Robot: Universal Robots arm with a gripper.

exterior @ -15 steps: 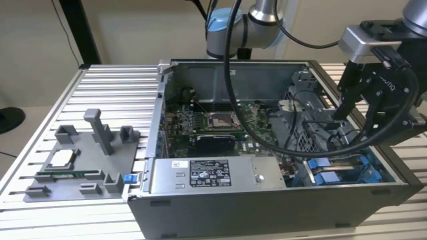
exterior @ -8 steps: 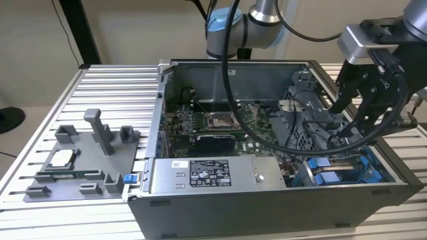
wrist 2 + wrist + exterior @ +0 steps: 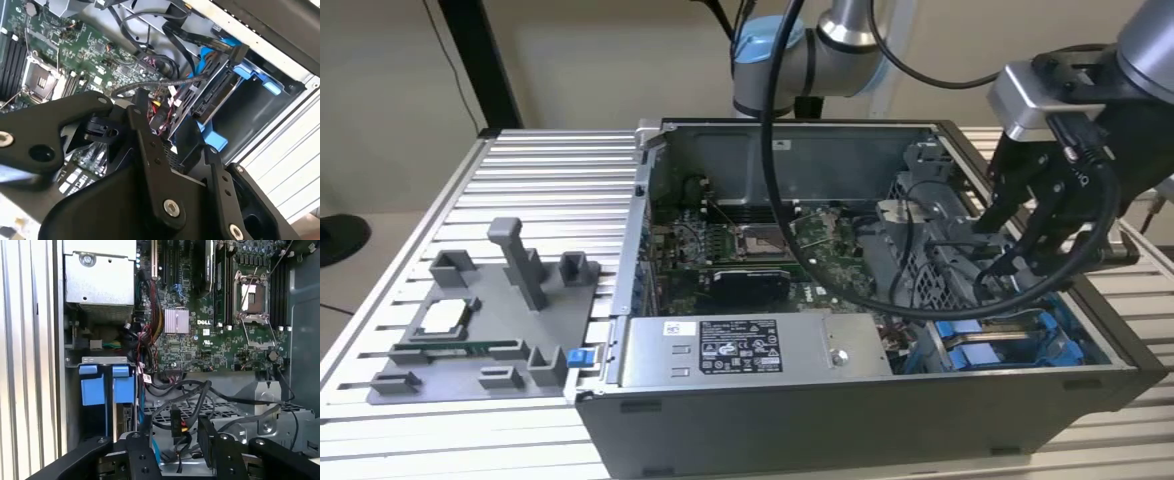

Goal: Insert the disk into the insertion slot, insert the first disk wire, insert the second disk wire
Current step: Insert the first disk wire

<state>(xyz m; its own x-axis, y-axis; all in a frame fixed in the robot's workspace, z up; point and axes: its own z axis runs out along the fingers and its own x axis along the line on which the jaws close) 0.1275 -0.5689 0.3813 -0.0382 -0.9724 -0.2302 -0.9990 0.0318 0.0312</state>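
In the exterior view my gripper hangs inside the open computer case, over the grey cage beside the insertion slot with its blue rails. The first wrist view shows my gripper open, its fingers spread apart. A black wire connector with red and yellow leads hangs between them, untouched. The disk sits in its blue carrier inside the insertion slot. Black wires run up to the disk's back edge; whether they are plugged in I cannot tell. Blue carrier tabs stand at the slot's mouth.
The green motherboard fills the case floor, and the grey power-supply box lies along the near wall. Loose black cables cross the perforated cage under my fingers. A grey fixture with small parts sits at the exterior view's left.
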